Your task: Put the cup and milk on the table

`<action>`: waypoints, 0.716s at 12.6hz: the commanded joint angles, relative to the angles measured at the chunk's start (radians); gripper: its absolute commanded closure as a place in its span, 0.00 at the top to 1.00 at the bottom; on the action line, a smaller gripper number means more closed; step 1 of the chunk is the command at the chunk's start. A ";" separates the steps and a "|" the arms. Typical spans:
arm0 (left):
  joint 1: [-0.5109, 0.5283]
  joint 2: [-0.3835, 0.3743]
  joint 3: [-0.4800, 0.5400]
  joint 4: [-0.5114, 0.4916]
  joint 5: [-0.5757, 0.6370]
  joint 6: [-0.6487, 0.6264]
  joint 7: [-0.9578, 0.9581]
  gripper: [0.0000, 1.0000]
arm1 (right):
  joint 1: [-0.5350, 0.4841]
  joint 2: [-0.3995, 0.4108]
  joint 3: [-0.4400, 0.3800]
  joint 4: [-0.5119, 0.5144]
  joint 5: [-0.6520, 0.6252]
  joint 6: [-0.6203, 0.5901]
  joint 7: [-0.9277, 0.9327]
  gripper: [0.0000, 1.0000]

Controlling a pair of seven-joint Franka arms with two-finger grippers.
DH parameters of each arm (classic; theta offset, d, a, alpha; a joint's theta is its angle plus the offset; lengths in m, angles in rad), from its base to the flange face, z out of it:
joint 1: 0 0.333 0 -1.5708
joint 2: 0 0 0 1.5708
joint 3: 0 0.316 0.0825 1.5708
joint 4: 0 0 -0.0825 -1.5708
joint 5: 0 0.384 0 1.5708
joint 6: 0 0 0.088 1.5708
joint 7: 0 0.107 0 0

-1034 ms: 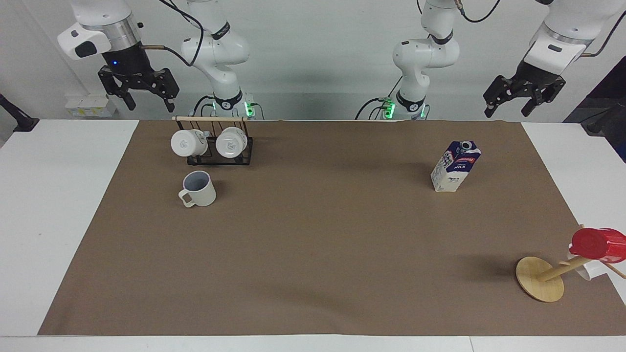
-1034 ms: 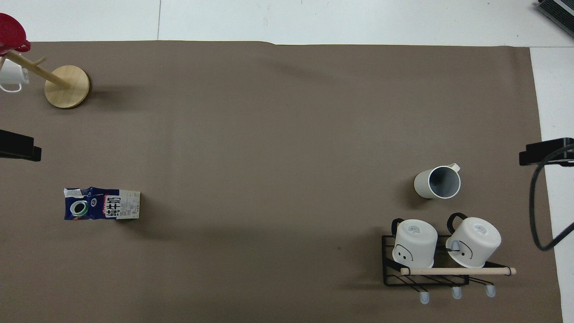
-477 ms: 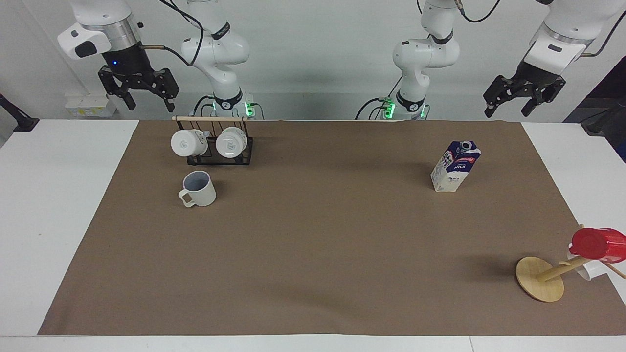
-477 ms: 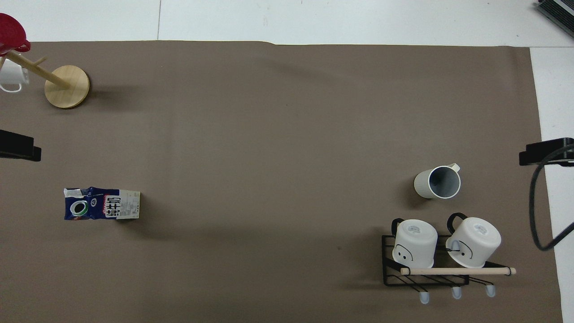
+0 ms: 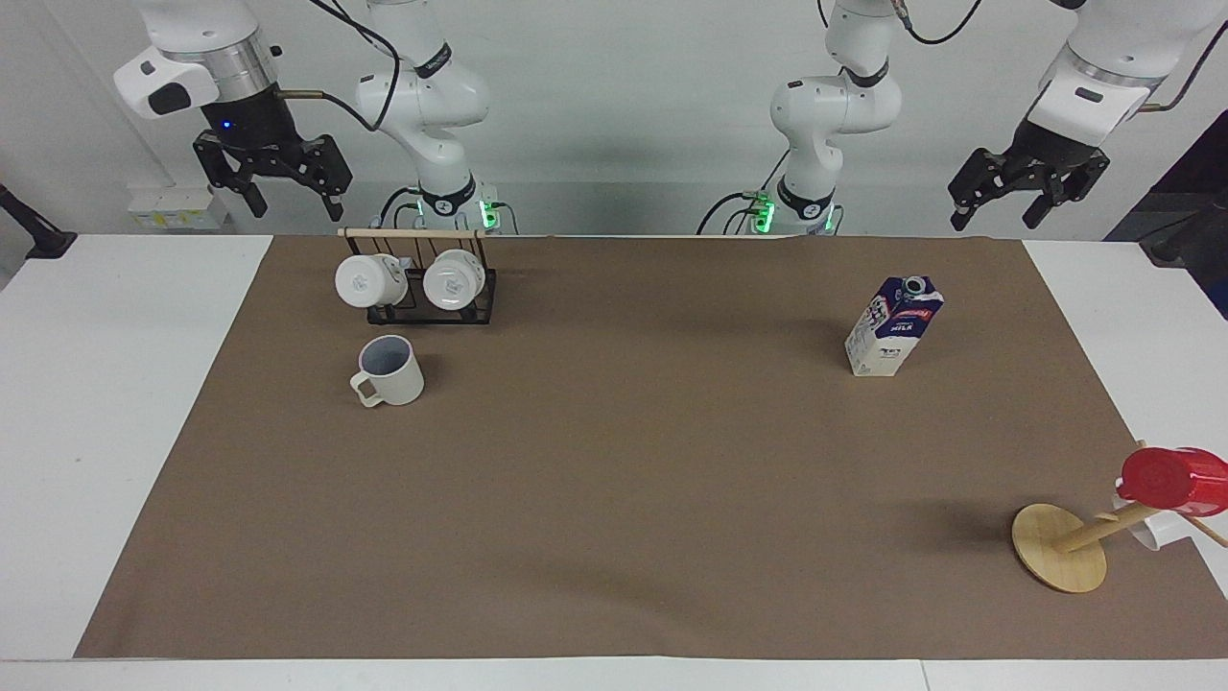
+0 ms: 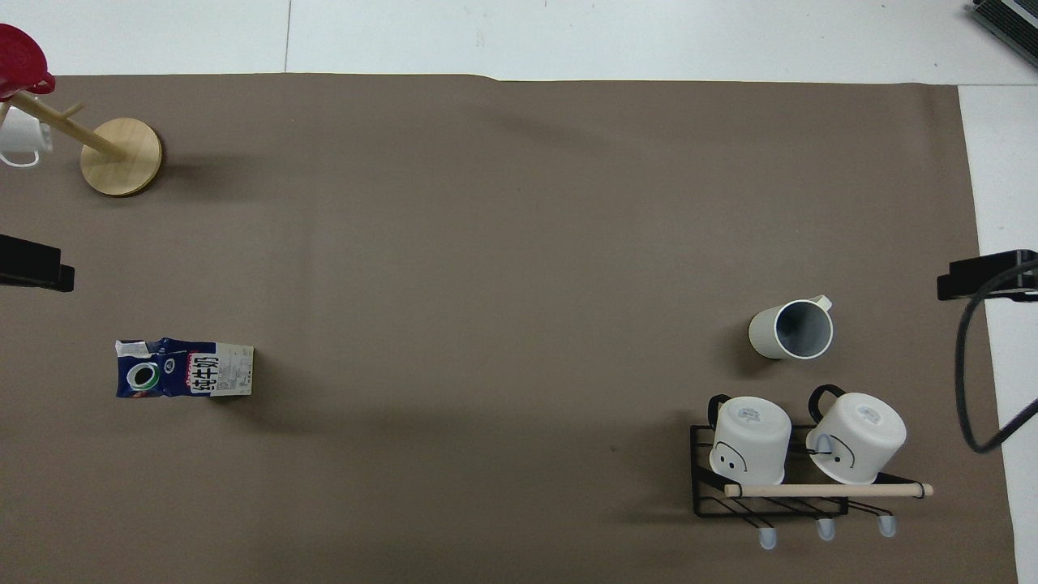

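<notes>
The cup point(image 5: 389, 369) stands upright on the brown paper of the table point(image 5: 624, 499), next to the mug rack at the right arm's end; it also shows in the overhead view point(image 6: 793, 328). The milk point(image 5: 894, 326) stands upright on the paper toward the left arm's end, and shows in the overhead view point(image 6: 185, 369). My right gripper point(image 5: 295, 206) hangs open and empty, high over the table's edge near the rack. My left gripper point(image 5: 995, 219) hangs open and empty, high over the table's edge at the other end. Both arms wait.
A black wire rack point(image 5: 417, 288) holds two glossy white mugs, nearer to the robots than the cup. A wooden mug tree point(image 5: 1058, 547) with a red cup point(image 5: 1175, 478) and a white mug stands at the left arm's end, farther from the robots than the milk.
</notes>
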State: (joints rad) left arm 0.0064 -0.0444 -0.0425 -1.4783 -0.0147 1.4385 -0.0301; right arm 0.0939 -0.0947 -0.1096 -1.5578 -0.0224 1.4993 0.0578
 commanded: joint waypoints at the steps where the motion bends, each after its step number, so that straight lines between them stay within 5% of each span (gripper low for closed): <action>1: 0.004 -0.023 0.003 -0.022 -0.013 -0.007 -0.005 1.00 | -0.009 -0.022 0.005 -0.030 -0.002 0.018 0.020 1.00; 9: 0.004 -0.023 0.003 -0.022 -0.013 -0.009 -0.005 1.00 | 0.030 -0.010 0.008 -0.154 0.009 0.165 0.037 1.00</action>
State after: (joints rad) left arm 0.0064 -0.0444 -0.0423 -1.4783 -0.0147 1.4378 -0.0302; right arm 0.1133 -0.0901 -0.1051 -1.6473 -0.0206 1.6144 0.0611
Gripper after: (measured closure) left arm 0.000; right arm 0.000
